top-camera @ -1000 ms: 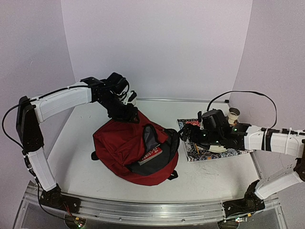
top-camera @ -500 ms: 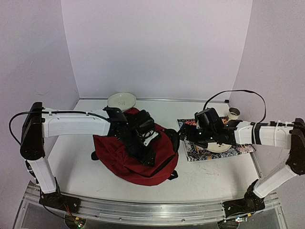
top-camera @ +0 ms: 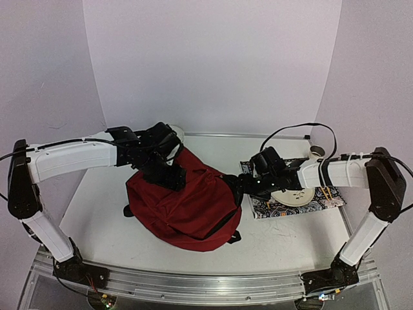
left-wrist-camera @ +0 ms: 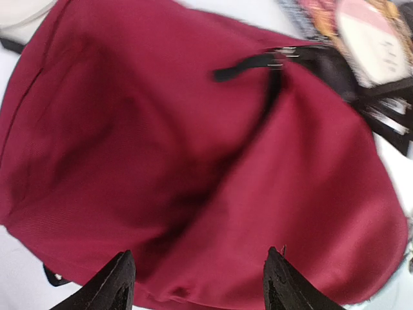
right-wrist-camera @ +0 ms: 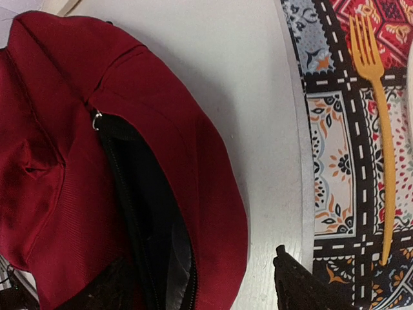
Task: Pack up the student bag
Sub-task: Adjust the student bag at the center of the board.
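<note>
The student bag, a dark red backpack with black straps, lies in the middle of the table. It fills the left wrist view. My left gripper hovers over its upper left part; the gripper is open with only red fabric beneath it. My right gripper is at the bag's right edge. In the right wrist view the black zip opening gapes, showing grey lining. The right gripper is open, and the red flap lies between its fingers.
A patterned placemat lies to the right of the bag, with a white plate and an orange fork on it. A small cup stands at the back right. A white plate sits behind the bag.
The left arm swung over the bag's middle and back to its upper left. The book seen in the opening is now covered. The right gripper moved left onto the bag's edge and narrowed.
</note>
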You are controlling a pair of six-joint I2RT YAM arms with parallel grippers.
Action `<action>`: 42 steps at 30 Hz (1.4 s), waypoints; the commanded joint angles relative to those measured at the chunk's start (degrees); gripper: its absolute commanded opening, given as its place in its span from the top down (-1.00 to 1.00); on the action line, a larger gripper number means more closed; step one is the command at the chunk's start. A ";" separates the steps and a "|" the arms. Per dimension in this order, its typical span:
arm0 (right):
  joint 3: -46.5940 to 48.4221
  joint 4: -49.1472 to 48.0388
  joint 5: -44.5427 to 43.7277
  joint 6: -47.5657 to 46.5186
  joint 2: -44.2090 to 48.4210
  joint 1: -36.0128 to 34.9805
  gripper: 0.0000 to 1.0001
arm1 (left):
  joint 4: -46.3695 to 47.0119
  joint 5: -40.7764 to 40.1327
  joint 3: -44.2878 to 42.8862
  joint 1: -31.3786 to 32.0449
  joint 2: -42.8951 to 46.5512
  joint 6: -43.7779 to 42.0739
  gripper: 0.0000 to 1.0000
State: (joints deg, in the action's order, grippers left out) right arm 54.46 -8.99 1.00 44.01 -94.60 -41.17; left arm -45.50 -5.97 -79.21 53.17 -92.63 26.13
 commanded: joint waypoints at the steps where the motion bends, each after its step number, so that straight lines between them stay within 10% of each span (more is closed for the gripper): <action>1: 0.44 2.40 3.98 0.04 -0.32 -0.56 -0.22 | -0.11 -4.67 2.43 -0.84 -0.03 1.21 -0.40; 11: -0.33 -0.64 9.43 5.21 -1.01 -9.12 1.00 | -0.50 -9.17 6.55 -4.17 -2.75 0.07 -0.45; 25: 21.38 -1.13 21.52 0.53 -13.11 -25.91 1.00 | 0.65 -15.03 7.63 -15.97 -4.48 -2.48 -0.44; 42: 18.77 14.01 10.96 -4.06 -1.09 -20.16 0.01 | 3.99 -5.51 3.98 -17.41 5.11 -2.89 -0.46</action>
State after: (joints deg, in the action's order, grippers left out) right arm 75.79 -0.45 17.76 39.94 -101.81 -65.42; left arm -43.00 -16.13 -72.34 35.16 -93.45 22.55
